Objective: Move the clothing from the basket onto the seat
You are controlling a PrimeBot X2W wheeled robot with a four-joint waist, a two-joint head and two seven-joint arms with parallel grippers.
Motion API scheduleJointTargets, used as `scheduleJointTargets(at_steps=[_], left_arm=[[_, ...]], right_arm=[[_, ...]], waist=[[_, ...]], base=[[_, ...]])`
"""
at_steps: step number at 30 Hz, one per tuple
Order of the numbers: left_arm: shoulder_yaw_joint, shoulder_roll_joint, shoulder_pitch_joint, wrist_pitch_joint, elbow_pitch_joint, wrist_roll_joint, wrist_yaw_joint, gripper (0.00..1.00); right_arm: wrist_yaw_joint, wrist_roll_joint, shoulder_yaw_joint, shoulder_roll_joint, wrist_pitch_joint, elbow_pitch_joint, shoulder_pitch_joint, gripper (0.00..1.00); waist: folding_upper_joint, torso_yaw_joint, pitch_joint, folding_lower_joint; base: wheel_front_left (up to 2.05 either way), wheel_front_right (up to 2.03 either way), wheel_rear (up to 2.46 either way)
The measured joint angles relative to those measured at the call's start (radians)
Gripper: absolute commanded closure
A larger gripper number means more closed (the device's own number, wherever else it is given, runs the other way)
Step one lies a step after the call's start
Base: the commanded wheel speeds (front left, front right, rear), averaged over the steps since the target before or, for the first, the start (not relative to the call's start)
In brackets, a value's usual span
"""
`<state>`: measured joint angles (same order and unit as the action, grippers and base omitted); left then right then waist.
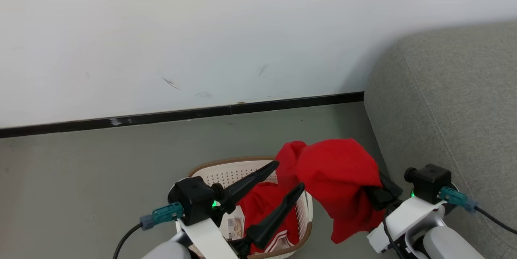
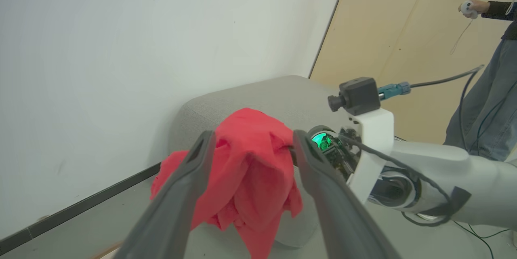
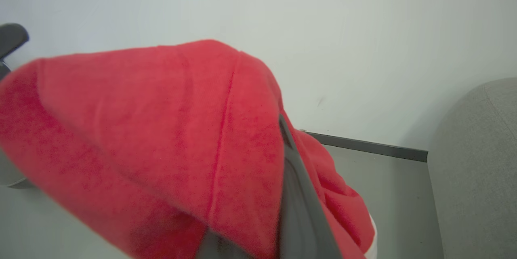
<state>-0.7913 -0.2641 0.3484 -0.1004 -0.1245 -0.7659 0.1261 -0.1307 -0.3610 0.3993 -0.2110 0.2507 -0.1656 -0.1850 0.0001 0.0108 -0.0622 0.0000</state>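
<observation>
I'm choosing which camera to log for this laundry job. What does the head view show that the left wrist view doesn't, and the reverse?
Head view: the basket, with a striped red garment lying inside it.
Left wrist view: a person standing at the right, holding a controller, and a tan wall panel.
Both: the lifted red garment, off the ground beside the grey sofa, the white wall and the open left claw.

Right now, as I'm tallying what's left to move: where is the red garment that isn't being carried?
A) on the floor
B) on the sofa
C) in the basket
C: the striped garment lies inside the basket, its white-trimmed hem showing.
</observation>
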Motion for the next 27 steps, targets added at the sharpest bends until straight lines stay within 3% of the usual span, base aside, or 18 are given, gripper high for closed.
scheduleJointTargets(at_steps=[27], left_arm=[[-0.031,-0.027,-0.031,-0.112,0.059,0.033,0.0,0.0]], right_arm=[[0.0,0.019,-0.147,-0.02,0.0,0.062,0.074,1.0]], waist=[[0.0,0.134,0.001,0.0]], base=[[0.0,0.0,0.0]])
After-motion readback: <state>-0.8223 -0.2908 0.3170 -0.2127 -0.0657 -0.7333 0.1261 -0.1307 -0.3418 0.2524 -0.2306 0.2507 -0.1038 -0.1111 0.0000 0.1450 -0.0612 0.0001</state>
